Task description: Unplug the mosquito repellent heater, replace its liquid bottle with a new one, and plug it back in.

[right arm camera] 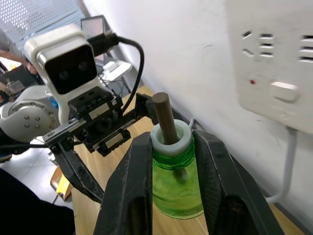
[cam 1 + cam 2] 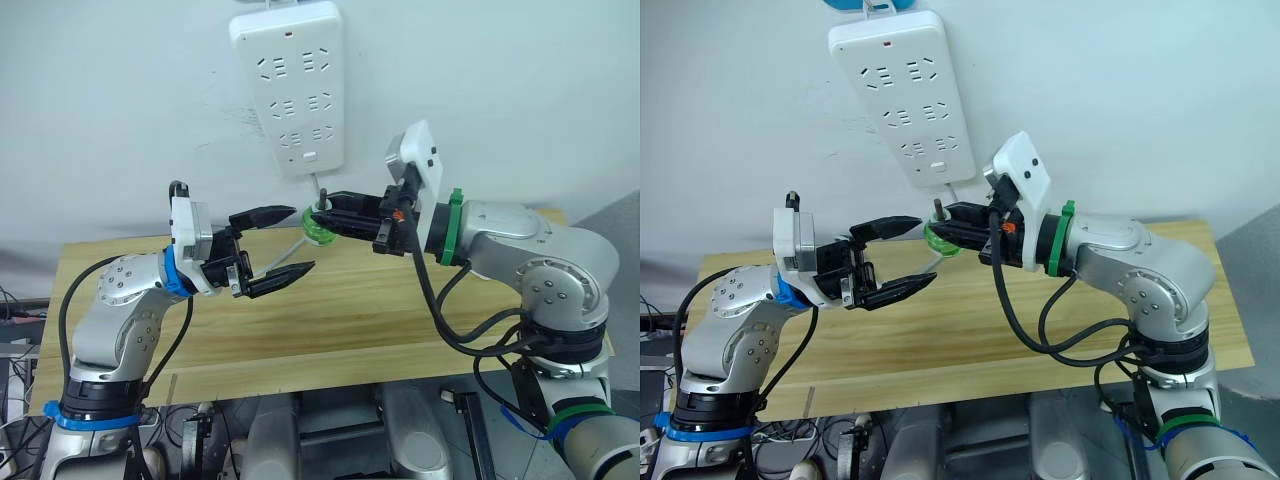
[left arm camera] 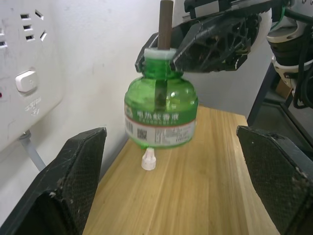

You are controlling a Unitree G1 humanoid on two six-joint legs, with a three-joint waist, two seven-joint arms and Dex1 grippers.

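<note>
Left gripper (image 2: 277, 243) gapes empty; right gripper (image 2: 322, 218) clamps the capless bottle (image 3: 160, 110) (wick up)

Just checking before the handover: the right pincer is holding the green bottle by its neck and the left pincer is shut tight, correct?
Not quite. The left pincer is open, its fingers spread wide just short of the green bottle, as the left wrist view shows. The rest holds: the right pincer grips that bottle by its neck.
</note>
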